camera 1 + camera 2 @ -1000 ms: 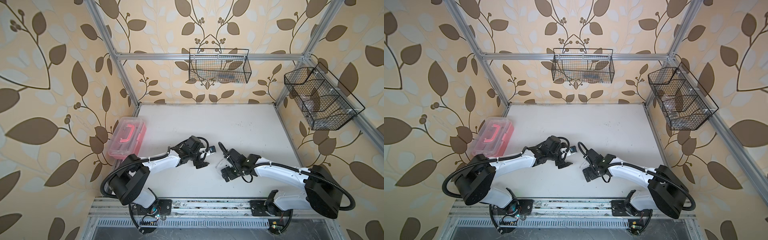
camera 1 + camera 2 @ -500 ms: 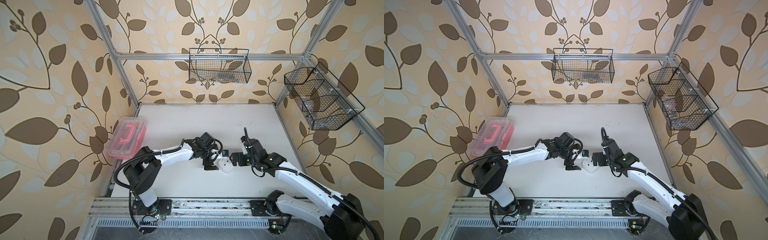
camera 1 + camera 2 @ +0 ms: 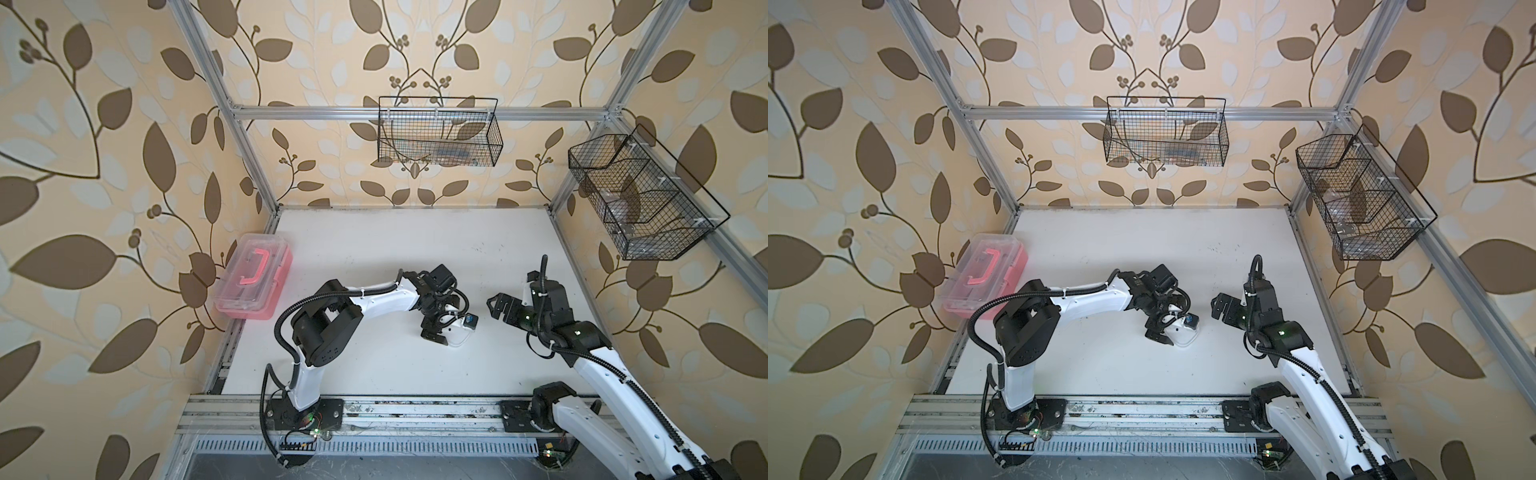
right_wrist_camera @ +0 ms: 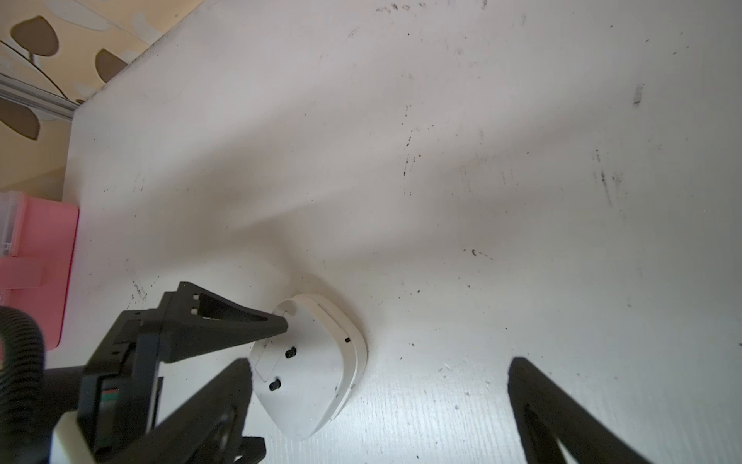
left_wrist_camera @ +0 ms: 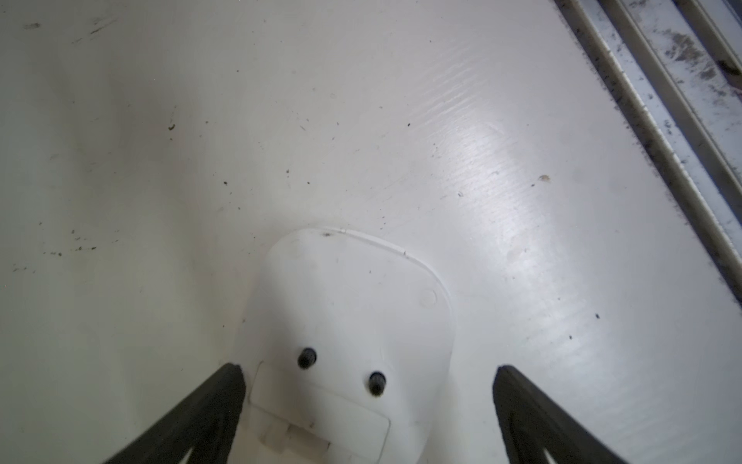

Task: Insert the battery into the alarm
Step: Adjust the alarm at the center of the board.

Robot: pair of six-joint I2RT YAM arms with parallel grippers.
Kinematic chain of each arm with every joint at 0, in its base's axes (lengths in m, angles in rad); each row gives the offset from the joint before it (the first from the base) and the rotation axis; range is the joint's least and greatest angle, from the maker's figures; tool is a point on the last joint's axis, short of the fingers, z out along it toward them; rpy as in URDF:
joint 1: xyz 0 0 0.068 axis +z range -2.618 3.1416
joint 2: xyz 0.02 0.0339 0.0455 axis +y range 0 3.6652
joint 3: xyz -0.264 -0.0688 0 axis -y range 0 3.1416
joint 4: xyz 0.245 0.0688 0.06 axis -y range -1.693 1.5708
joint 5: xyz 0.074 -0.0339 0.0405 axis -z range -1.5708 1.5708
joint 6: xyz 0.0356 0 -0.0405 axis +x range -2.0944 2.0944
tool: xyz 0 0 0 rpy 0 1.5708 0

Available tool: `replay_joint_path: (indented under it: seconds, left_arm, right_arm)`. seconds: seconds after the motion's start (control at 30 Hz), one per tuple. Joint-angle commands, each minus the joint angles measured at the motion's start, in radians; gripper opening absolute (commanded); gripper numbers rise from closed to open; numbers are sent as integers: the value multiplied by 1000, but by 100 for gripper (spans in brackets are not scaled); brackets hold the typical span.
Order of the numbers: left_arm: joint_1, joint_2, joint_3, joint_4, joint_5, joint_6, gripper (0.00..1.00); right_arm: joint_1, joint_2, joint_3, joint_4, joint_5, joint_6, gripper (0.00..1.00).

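Left hand [image 5: 367,369] spread wide, straddling alarm [image 5: 353,305], back side up; right hand [image 4: 381,361] spread wide, empty.

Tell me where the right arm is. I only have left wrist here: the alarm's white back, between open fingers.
Observer: In both top views the right gripper is open and off to the side of the alarm. It points toward it, with a strip of bare table between them. No contact.
Operator: Is it carrying the battery?
Observer: No. In the right wrist view its open fingers hold nothing, and no battery shows in any view.
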Motion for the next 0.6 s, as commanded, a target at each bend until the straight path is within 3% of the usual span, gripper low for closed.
replay_joint_path:
  seconds: [0.0,0.57]
  left_arm:
    - [-11,28,57,-38,-15,70,99]
    - [-35,155,136,-70,-120,44,98]
  right_arm:
    - [-2,8,4,-17,-38,-15,100]
    - [-14,89,38,12,-82,-68,100]
